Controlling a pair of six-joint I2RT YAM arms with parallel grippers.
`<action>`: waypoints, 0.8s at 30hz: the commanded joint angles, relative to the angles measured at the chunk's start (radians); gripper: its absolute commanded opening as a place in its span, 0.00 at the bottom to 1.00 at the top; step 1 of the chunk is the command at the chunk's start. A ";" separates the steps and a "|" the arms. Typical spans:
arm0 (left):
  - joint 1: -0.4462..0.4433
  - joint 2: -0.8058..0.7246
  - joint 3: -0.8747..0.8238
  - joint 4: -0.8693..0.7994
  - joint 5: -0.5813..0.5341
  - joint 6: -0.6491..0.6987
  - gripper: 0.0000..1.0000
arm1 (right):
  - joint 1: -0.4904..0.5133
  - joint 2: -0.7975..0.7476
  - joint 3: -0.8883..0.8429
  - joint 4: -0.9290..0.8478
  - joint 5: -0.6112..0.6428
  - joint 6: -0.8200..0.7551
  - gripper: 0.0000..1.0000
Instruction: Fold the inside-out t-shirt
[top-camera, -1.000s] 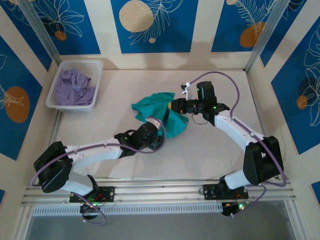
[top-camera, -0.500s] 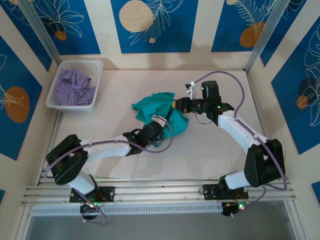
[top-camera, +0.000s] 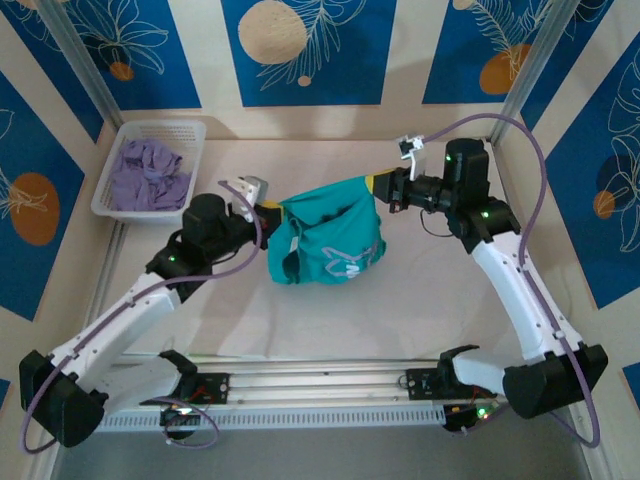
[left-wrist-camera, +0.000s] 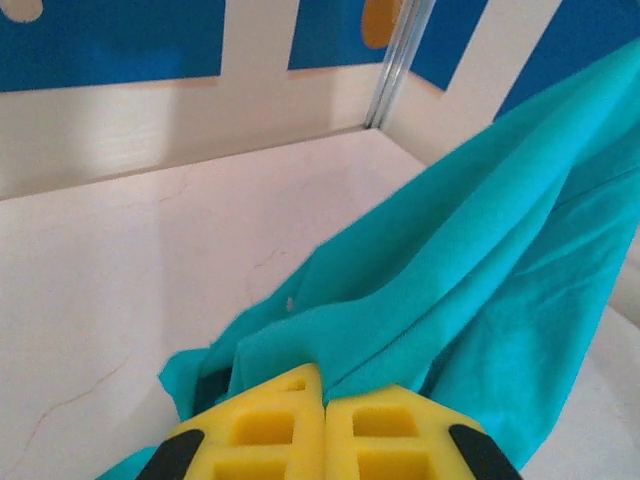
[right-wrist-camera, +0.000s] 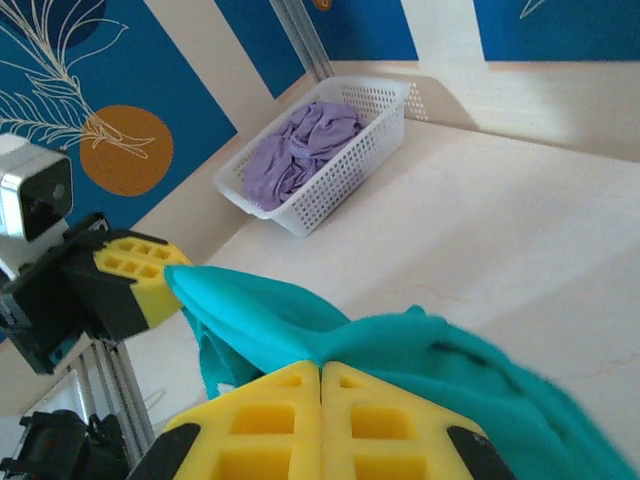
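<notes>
The teal-green inside-out t-shirt is hanging over the middle of the table, stretched by its upper edge between the two grippers and sagging below them in a loose, bunched pouch. A pale print is showing faintly on its lower right part. Whether its lowest folds are touching the tabletop cannot be told from above.

The left gripper is pinching the shirt's upper left corner. In the left wrist view its yellow jaws are pressing flat together, and the teal cloth is rising out of them in taut folds toward the upper right. The right gripper is clamping the upper right corner. In the right wrist view its jaws are likewise meeting with the fabric bunching over their tips, and the cloth is running across to the left gripper, which is facing it from the other side.

Both arms are reaching inward from the near edge, the left one from the near-left and the right one from the near-right.

At the far-left corner of the table, well apart from the shirt, a white perforated basket is sitting with a crumpled lavender garment lying inside it. The right wrist view is showing the same basket and garment beyond the shirt.
</notes>
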 joint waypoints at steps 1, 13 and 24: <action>0.071 -0.018 0.020 -0.049 0.172 -0.047 0.00 | -0.008 -0.024 0.008 -0.059 0.100 -0.051 0.00; 0.088 0.087 -0.020 0.102 0.286 -0.174 0.00 | 0.188 0.119 -0.174 -0.072 0.437 -0.120 0.13; 0.088 0.081 -0.038 0.122 0.308 -0.181 0.00 | 0.353 0.110 -0.226 0.021 0.494 -0.344 0.65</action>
